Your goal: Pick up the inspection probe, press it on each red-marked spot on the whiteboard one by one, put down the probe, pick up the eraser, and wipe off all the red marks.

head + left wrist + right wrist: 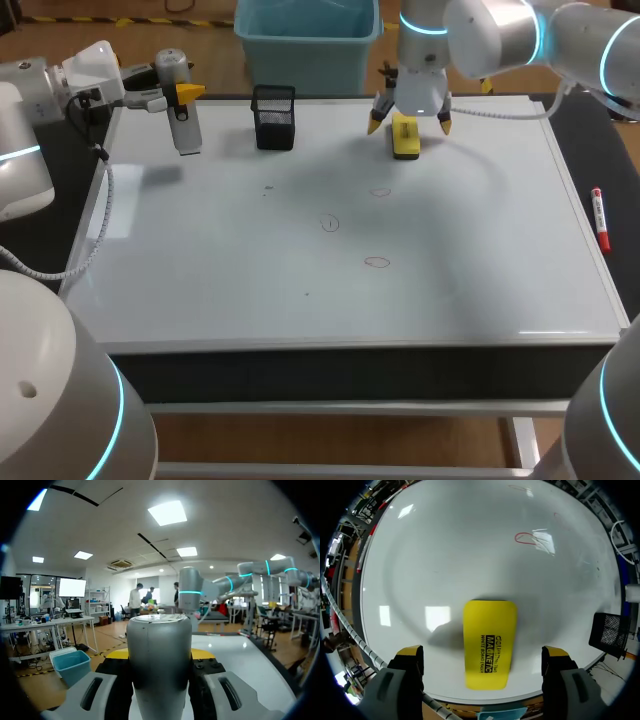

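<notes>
- Our left gripper [178, 95] comes in level from the far left and is clamped on the one inspection probe [181, 118], upright at the whiteboard's [480, 290] far-left corner.
- Our right gripper [410, 122] points straight down, fingers apart astride the single yellow eraser [405, 140].
- Three red marks [376, 262], one mesh pen holder [274, 116], two red markers [599, 218].

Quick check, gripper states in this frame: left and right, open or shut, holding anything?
Left gripper: shut on the probe.
Right gripper: open, fingers either side of the eraser, not touching it.
</notes>
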Action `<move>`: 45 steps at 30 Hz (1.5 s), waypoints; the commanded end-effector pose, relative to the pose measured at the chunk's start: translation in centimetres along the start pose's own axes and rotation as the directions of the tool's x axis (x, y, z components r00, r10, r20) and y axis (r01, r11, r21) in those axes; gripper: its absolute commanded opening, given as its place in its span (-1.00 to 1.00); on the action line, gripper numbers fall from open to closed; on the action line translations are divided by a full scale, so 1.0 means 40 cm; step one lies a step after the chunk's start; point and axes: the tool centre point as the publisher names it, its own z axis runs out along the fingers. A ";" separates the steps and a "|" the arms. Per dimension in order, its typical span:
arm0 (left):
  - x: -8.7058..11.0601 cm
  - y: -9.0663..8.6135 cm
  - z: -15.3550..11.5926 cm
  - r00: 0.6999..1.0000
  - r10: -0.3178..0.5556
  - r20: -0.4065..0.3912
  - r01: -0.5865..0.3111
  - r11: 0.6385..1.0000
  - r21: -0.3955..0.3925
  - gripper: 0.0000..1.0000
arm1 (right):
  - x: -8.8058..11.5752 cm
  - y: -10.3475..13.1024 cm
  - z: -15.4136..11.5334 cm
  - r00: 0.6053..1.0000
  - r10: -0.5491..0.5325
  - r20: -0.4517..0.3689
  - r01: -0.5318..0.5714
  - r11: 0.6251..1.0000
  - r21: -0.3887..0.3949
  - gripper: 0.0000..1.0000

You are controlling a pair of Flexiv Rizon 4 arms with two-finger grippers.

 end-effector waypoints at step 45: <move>0.000 0.000 0.001 1.000 0.002 0.002 -0.002 1.000 0.004 -1.00 | 0.195 -0.033 -0.171 0.950 0.312 0.025 -0.312 0.950 0.002 -1.00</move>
